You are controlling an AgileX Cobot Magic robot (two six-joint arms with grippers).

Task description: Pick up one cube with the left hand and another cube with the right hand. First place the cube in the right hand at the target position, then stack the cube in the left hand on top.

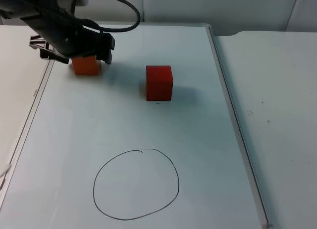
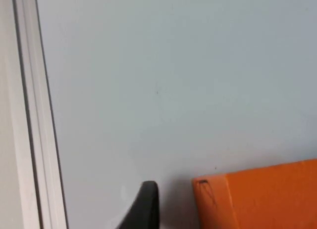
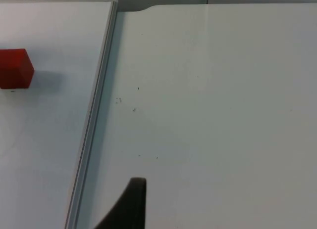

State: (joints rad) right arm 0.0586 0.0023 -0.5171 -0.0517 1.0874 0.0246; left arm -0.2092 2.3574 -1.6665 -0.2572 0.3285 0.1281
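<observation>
Nearest to me, a circle (image 1: 136, 184) drawn in black pen sits on the whiteboard (image 1: 124, 125) that lies flat on the tabletop (image 1: 277, 90), with nothing inside it. Farther back, roughly in the middle of the board, a red cube (image 1: 159, 82) stands by itself, well apart from the circle and from both arms. Farther still, near the board's left edge, the orange cube (image 1: 86, 65) rests on the board with the left gripper (image 1: 79, 53) right down over it, the black arm covering its top. From the left wrist view one black fingertip (image 2: 143, 206) stands just beside the orange cube's side face with a narrow strip of board between them; the other finger is hidden, so I cannot tell how wide the jaws are or whether they have hold of the cube. The right gripper (image 3: 130, 204) waits off to the side over the bare tabletop, beyond the board's metal frame (image 3: 94, 115), with the red cube some way off across that frame; its jaws I cannot judge either.
</observation>
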